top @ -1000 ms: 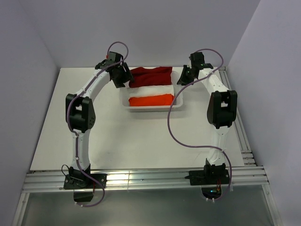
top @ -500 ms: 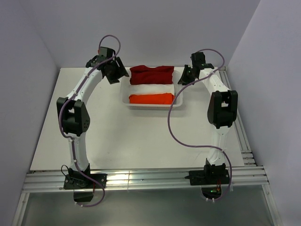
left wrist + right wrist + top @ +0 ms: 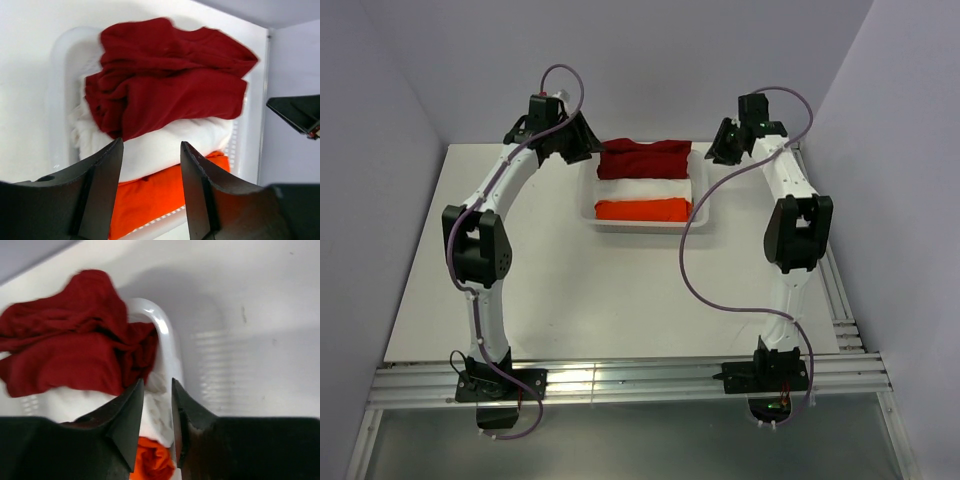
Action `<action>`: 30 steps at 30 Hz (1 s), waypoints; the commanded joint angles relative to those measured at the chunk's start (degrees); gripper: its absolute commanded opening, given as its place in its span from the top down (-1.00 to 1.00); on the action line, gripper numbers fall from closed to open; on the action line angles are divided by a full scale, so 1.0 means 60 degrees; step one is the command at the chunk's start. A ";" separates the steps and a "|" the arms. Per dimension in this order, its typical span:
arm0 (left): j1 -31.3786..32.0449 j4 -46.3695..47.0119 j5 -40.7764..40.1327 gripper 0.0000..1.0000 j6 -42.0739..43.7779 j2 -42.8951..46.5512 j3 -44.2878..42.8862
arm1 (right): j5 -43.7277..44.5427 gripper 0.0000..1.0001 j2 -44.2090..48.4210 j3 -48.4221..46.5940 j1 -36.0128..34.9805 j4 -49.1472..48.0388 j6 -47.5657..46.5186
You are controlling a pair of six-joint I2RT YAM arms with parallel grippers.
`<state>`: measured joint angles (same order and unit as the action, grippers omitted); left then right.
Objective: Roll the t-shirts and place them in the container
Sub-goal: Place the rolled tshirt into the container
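Observation:
A dark red t-shirt (image 3: 642,158) lies loosely bunched at the far end of a white basket (image 3: 703,212), against a white roll (image 3: 642,188) and an orange roll (image 3: 640,210). My left gripper (image 3: 582,143) hovers just off the basket's far left corner. In the left wrist view the left gripper (image 3: 151,150) is open and empty, looking over the red t-shirt (image 3: 165,85). My right gripper (image 3: 720,148) hangs off the far right corner. In the right wrist view the right gripper (image 3: 157,385) is open with a narrow gap, above the basket rim (image 3: 162,330) beside the red t-shirt (image 3: 65,350).
The basket stands at the back middle of the white table (image 3: 570,290), close to the rear wall. Side walls close in on both flanks. A purple cable (image 3: 685,270) from the right arm loops over the table right of centre. The right gripper's tip (image 3: 300,114) shows in the left wrist view.
My left gripper has come off the red t-shirt's left edge and lifted back. The shirt has settled flatter in the basket. My right gripper has risen slightly and widened its jaws.

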<state>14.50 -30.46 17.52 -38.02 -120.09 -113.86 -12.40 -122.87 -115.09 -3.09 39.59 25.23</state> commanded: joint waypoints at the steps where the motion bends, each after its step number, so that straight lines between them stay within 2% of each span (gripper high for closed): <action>1: 0.0044 0.1384 0.1122 -0.09 0.0316 -0.0096 -0.0358 | -0.0785 0.30 0.0703 -0.0506 0.0061 -0.0314 0.0496; 2: 0.0058 0.1631 0.1254 -0.09 0.0273 -0.0155 -0.0402 | -0.1021 0.42 0.0688 -0.0492 0.0061 -0.0561 0.0598; 3: 0.0073 0.1822 0.1444 -0.09 0.0229 -0.0271 -0.0417 | -0.1256 0.64 0.0659 -0.0492 0.0032 -0.0709 0.0846; 6: 0.0117 0.2700 0.2074 -0.08 -0.0093 -0.0535 -0.0286 | -0.2032 0.91 0.0396 -0.0579 -0.0099 -0.1265 0.1345; 8: 0.0146 0.3170 0.2557 -0.08 -0.0547 -0.0697 -0.0183 | -0.2617 0.99 0.0147 -0.0667 -0.0173 -0.1762 0.1637; 12: 0.0161 0.4195 0.3144 -0.04 -0.1089 -0.1208 -0.0212 | -0.3176 1.00 -0.0249 -0.0872 -0.0392 -0.2482 0.2297; 20: 0.0205 0.4431 0.3686 0.06 -0.0856 -0.2205 -0.0856 | -0.3455 1.00 -0.1259 -0.1311 -0.0685 -0.2864 0.2826; 26: 0.0190 0.4446 0.3570 0.07 -0.0753 -0.2733 -0.1002 | -0.2973 1.00 -0.1772 -0.1297 -0.0700 -0.2542 0.2782; 30: 0.0132 0.4271 0.3102 0.07 -0.0869 -0.3215 -0.1267 | -0.2081 1.00 -0.2343 -0.1619 -0.0729 -0.1839 0.2825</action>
<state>15.44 -6.70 37.41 -43.24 -138.02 -117.93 -29.10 -135.39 -121.62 -7.31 26.39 41.74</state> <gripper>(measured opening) 0.467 0.007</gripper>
